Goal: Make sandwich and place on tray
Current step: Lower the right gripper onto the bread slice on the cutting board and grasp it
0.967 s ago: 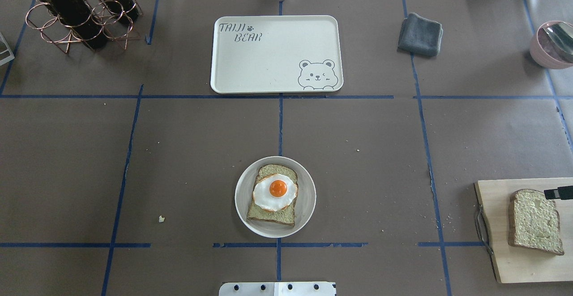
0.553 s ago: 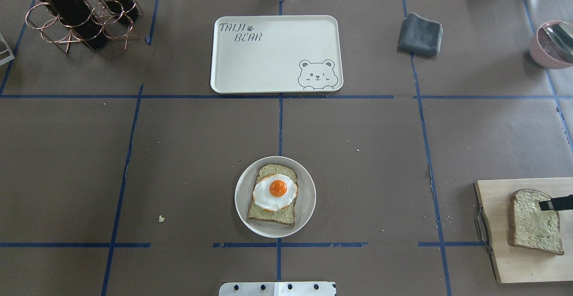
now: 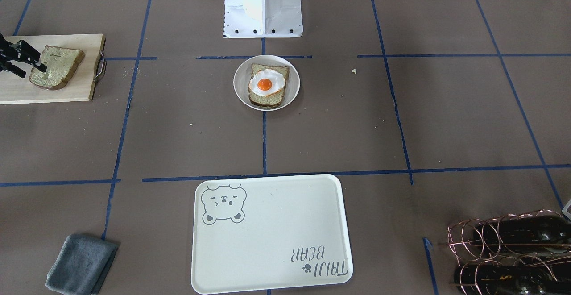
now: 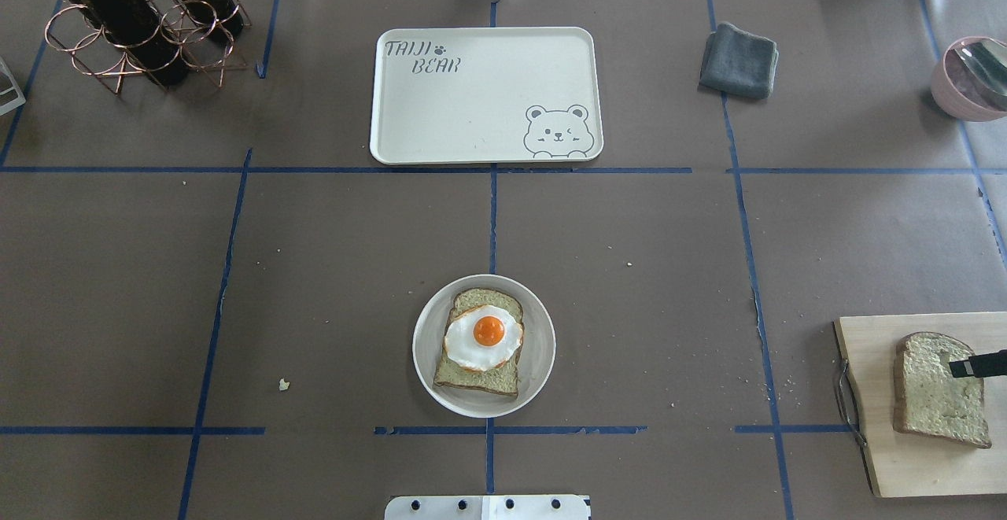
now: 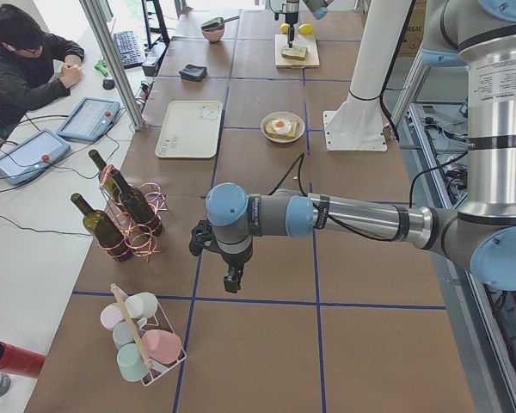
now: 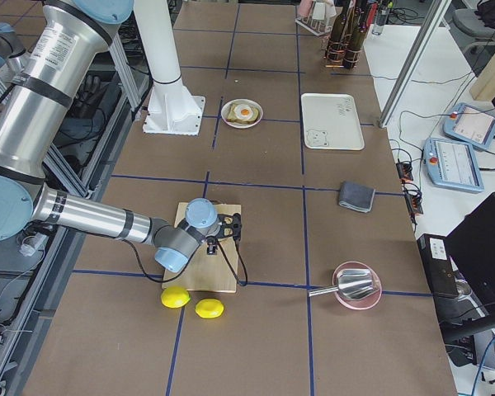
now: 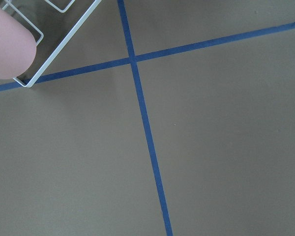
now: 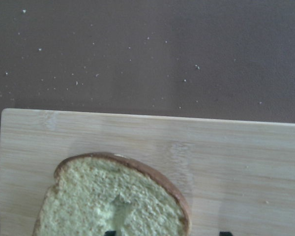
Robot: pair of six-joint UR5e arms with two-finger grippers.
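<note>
right gripper spread astride bread slice edge, cutting board beneath

The left arm and right arm are built of silver-grey tubes joined by pale-blue-capped joints, with black cable run alongside. The left gripper is black. The white pedestal is fastened by dark screws (along its plate edge).

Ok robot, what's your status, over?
Right gripper open over loose bread slice. Left gripper away, empty, whether open or closed unclear. Sandwich untopped on plate, not on tray.
</note>
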